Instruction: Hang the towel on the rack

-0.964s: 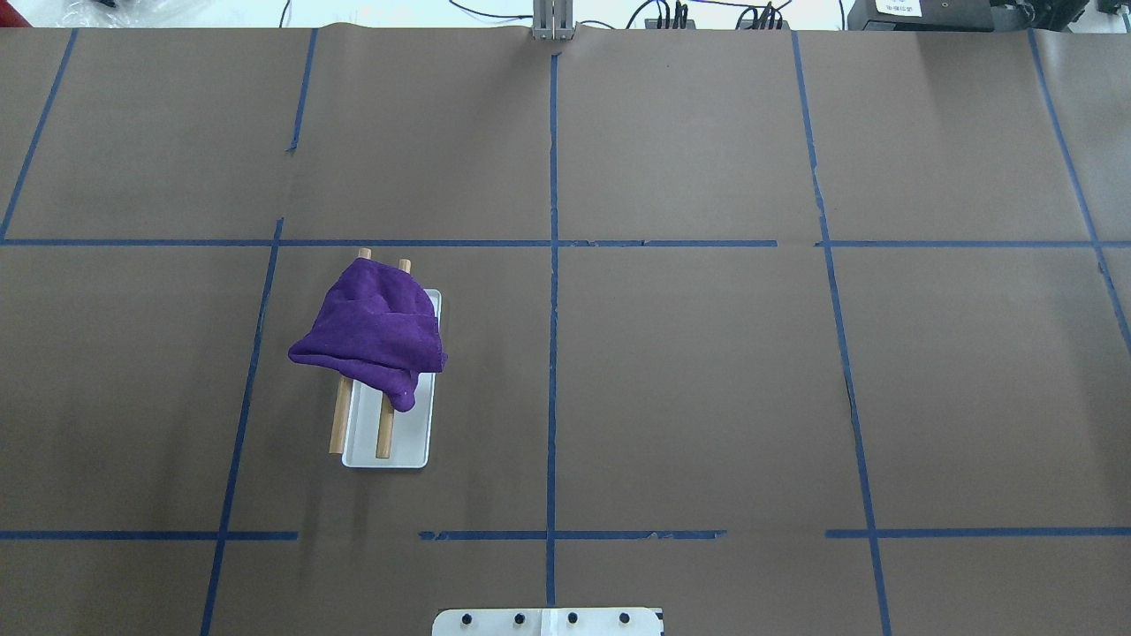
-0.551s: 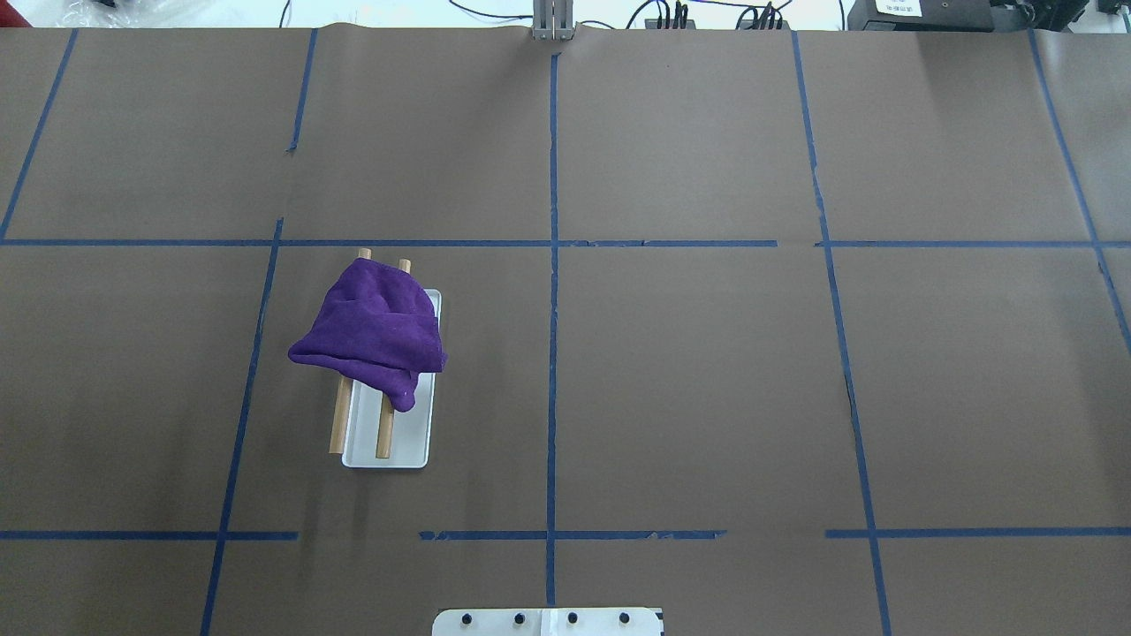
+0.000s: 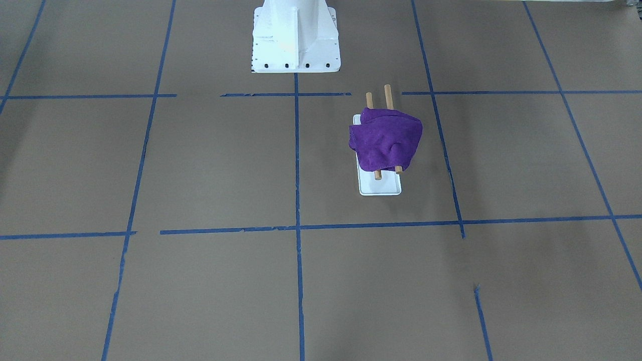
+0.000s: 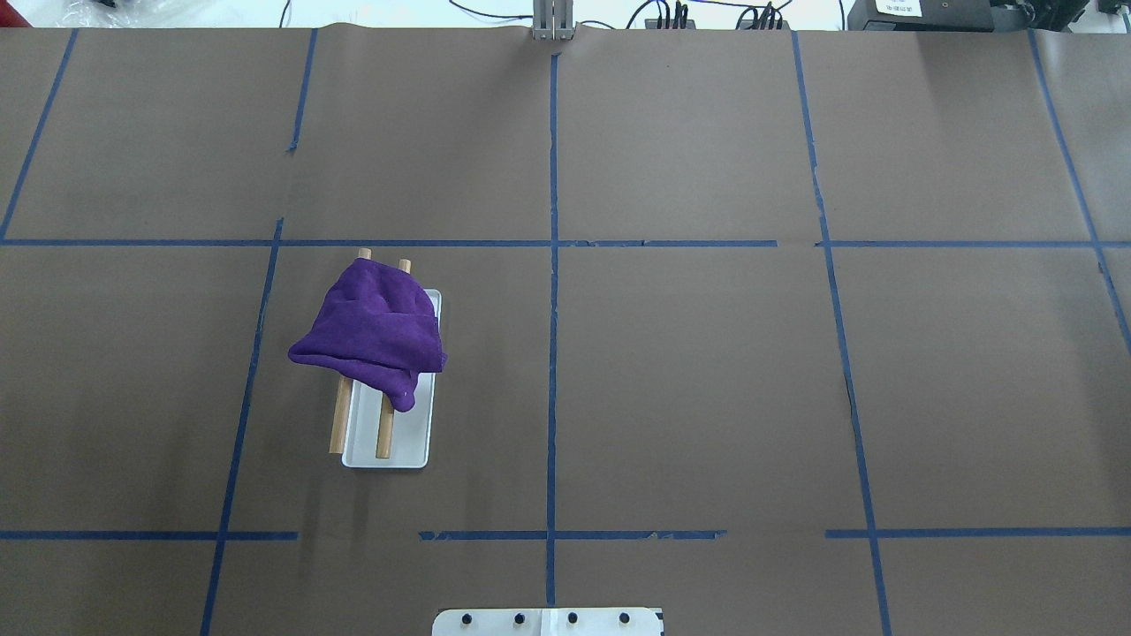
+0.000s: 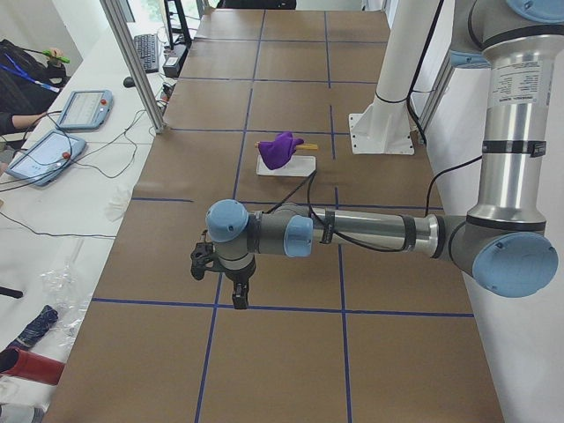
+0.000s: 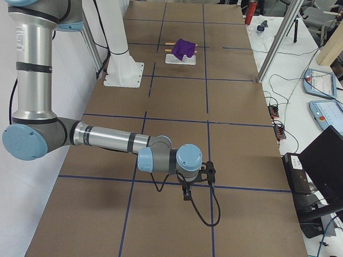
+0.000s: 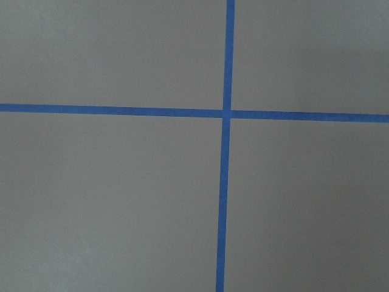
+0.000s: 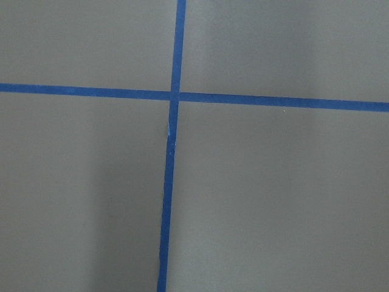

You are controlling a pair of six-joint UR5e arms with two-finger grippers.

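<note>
A purple towel [image 4: 375, 331] lies bunched over the two wooden rods of the rack [image 4: 411, 446], on the table's left half in the overhead view. It also shows in the front view, the towel [image 3: 386, 140] draped over the rack [image 3: 381, 189]. Both arms are far from it. The left gripper [image 5: 231, 284] shows only in the exterior left view, above the near table end. The right gripper [image 6: 187, 191] shows only in the exterior right view, above the other end. Both are open. Both wrist views show only bare paper and tape.
Brown paper with a blue tape grid covers the table. The white robot pedestal [image 3: 295, 37] stands at the robot's edge. Tablets [image 5: 84, 107] and cables lie on a side bench; a laptop [image 6: 324, 160] stands off the other end.
</note>
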